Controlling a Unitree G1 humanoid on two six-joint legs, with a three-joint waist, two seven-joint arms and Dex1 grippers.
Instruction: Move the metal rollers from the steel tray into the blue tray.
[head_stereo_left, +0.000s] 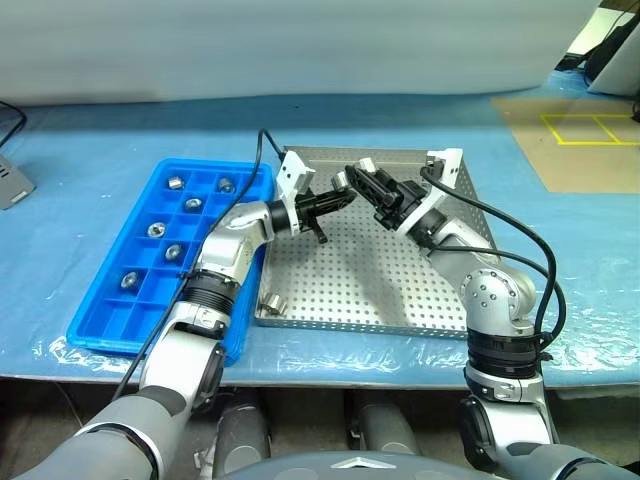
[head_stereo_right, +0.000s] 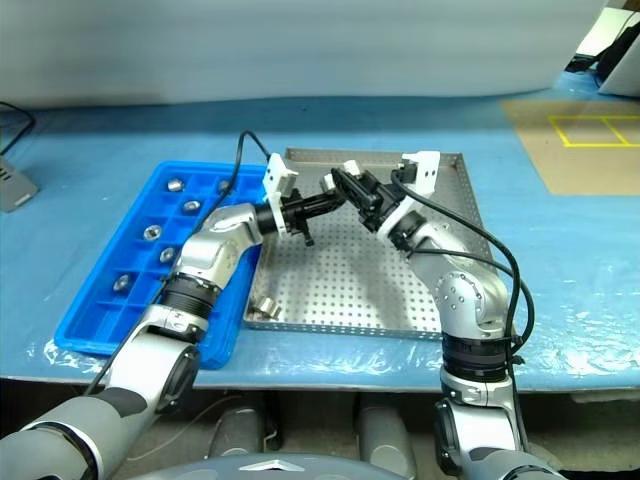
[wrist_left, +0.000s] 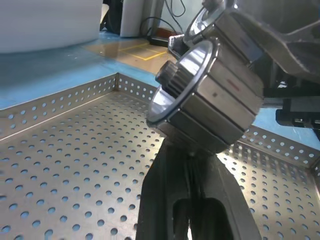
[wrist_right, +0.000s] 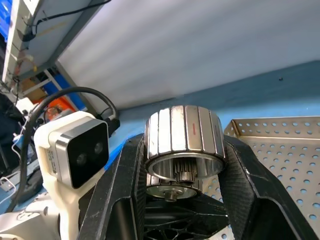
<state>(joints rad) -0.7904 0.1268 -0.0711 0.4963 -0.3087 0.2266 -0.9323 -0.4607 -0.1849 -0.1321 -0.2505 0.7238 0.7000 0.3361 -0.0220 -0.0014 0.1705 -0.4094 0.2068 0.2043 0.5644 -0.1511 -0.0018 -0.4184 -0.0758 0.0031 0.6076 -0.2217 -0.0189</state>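
1. Above the steel tray (head_stereo_left: 400, 290), the right tool (wrist_right: 184, 170) pinches a metal roller (wrist_right: 184, 142).
2. The left tool (wrist_left: 189, 165) seems pressed together beneath that roller.
3. Another roller (head_stereo_left: 271, 304) lies in the steel tray's corner; several rollers (head_stereo_left: 193, 204) sit in the blue tray (head_stereo_left: 100, 325).

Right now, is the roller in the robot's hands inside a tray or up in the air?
Up in the air. Only the right gripper grips the metal roller above the steel tray.
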